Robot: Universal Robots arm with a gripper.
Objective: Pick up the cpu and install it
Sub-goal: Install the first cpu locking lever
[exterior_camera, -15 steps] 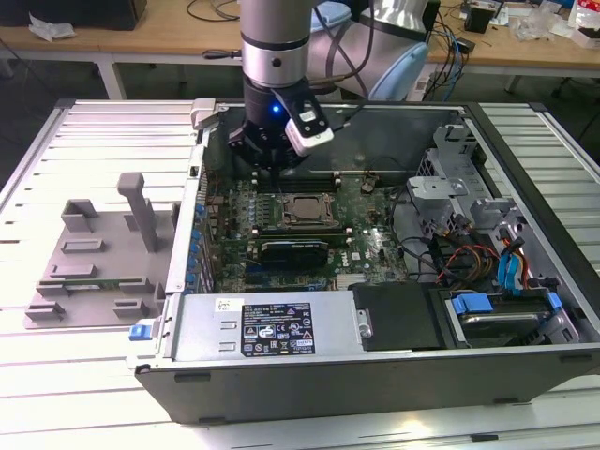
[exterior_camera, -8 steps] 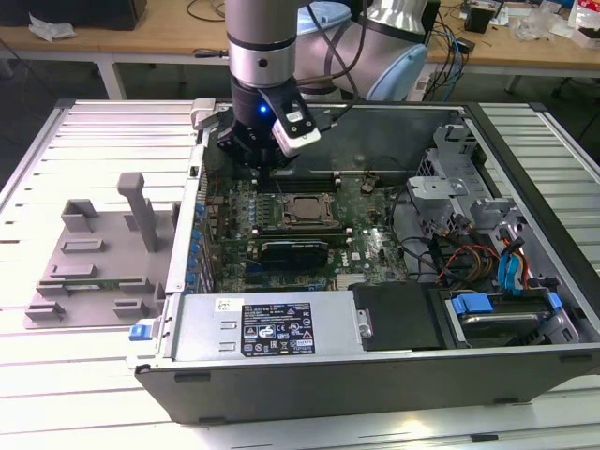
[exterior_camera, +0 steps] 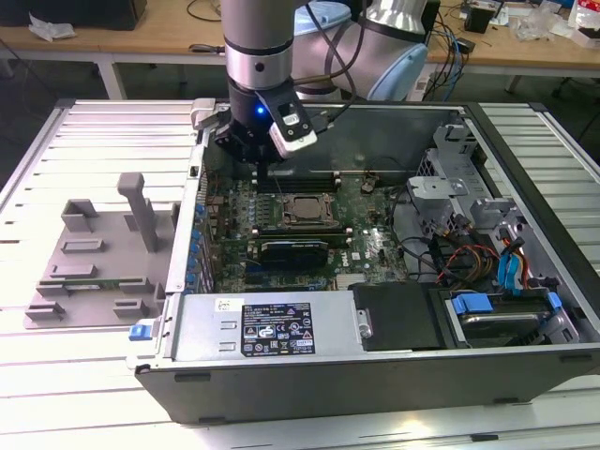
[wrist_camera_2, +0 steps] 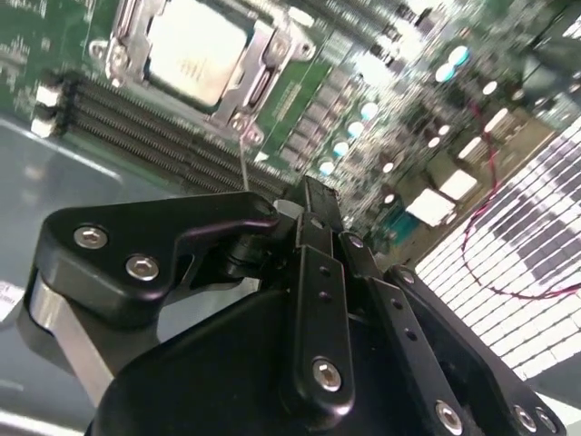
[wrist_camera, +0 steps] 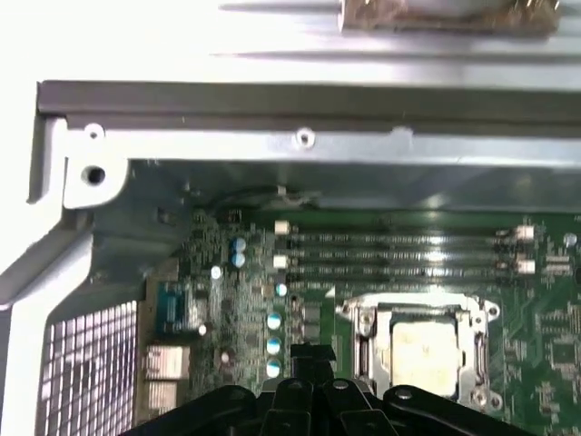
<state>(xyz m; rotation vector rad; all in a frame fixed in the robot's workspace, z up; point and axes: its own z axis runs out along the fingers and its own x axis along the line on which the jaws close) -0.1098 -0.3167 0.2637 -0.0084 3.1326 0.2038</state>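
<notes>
The cpu [wrist_camera_2: 195, 54] apparently already sits in the socket frame [wrist_camera_2: 261, 73], with the gripper [wrist_camera_2: 309, 193] pinched shut and empty just beside that frame.

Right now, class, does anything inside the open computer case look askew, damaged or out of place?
Nothing stands out. The cpu lies flat and square in its socket frame, and the end effector, shut, hangs over the motherboard beside it.
</notes>
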